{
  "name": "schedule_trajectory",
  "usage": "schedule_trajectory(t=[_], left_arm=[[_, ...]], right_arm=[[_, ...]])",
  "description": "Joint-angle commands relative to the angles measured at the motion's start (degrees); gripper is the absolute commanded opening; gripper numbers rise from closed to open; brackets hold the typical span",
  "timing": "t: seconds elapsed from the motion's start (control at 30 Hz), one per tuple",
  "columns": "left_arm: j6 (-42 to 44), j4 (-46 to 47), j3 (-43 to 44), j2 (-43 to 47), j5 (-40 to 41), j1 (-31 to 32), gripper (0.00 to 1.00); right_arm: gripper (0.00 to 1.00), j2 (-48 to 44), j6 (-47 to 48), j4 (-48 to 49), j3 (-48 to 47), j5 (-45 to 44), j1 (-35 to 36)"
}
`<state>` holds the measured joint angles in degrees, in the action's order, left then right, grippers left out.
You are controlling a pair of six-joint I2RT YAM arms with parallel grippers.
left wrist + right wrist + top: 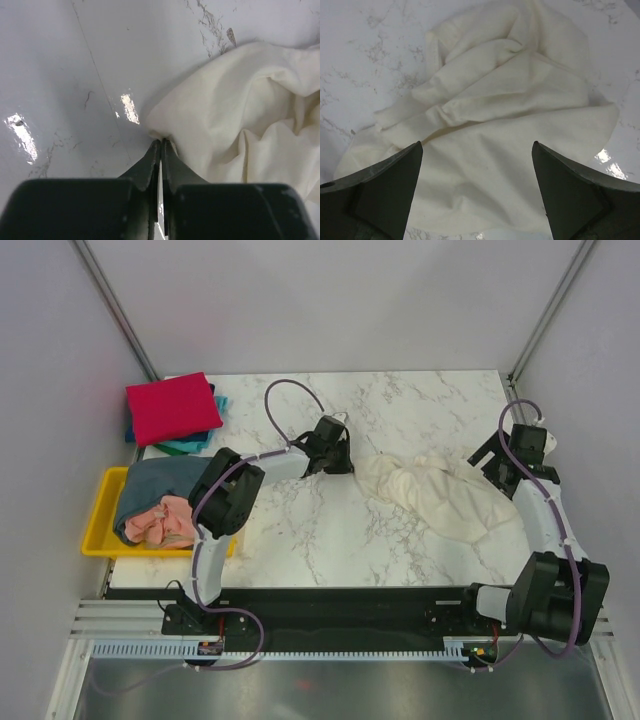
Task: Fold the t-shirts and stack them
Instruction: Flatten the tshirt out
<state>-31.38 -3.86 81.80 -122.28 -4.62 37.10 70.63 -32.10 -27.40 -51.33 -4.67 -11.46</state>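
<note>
Cream-white t-shirt (440, 498) is lying crumpled on the marble table (330, 535), a little to the right of the middle. In the top view its long axis is running from about 10 o'clock to 4 o'clock, and the 4 o'clock end is coming nearest to the arm bases.

The right gripper (492, 455) is hanging over this shirt at the 2 o'clock side, and its fingers are spread wide. In its own camera the cloth is filling the space between and beyond them, toward 12 o'clock. I cannot tell how high it is standing above the cloth.

The left gripper (161, 142) is pinching the 10 o'clock end. Its fingers are pressed together on a small tip of cloth, and the rest of the shirt is spreading away toward 2 o'clock in its camera. So each arm is being at one end of the long axis, and I judge that only the right one is needing to take hold.

Which part is pinched, hem or sleeve, is not possible to say, because the folds are hiding the collar and the seams.

At 9 o'clock the yellow tray (95, 532) is holding the salmon pink t-shirt (165, 520) and the grey-blue t-shirt (160, 480), both unfolded. Farther, at 10 o'clock, the folded red t-shirt (172, 408) is lying on the teal t-shirt (195, 446), which is mostly covered.
</note>
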Motion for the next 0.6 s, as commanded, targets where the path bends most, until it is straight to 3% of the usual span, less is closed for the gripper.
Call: schedule_trajectory(t=[0.0,0.3,0.4,0.57], left_arm=[[2.4,-1.4,0.0,-0.4,0.9,0.2,0.02],[8.3,-15.7,-7.5,27.2,19.0,-2.6,0.02],[9.1,-22.4,-6.0,30.0,16.8,-2.6,0.02],[10.6,-25.7,-8.1,33.2,14.1,-2.6,0.02]], right_arm=[[0.98,3.8,-1.7,4.5,-1.2,1.3,-3.3],[0.97,14.4,-1.3,5.9,-8.0,-0.1,-7.3],[0.89,17.9,-0.7,6.1,-10.3,1.9,-7.3],[0.77,21.5,-0.3,7.1,-12.0,4.0,-7.3]])
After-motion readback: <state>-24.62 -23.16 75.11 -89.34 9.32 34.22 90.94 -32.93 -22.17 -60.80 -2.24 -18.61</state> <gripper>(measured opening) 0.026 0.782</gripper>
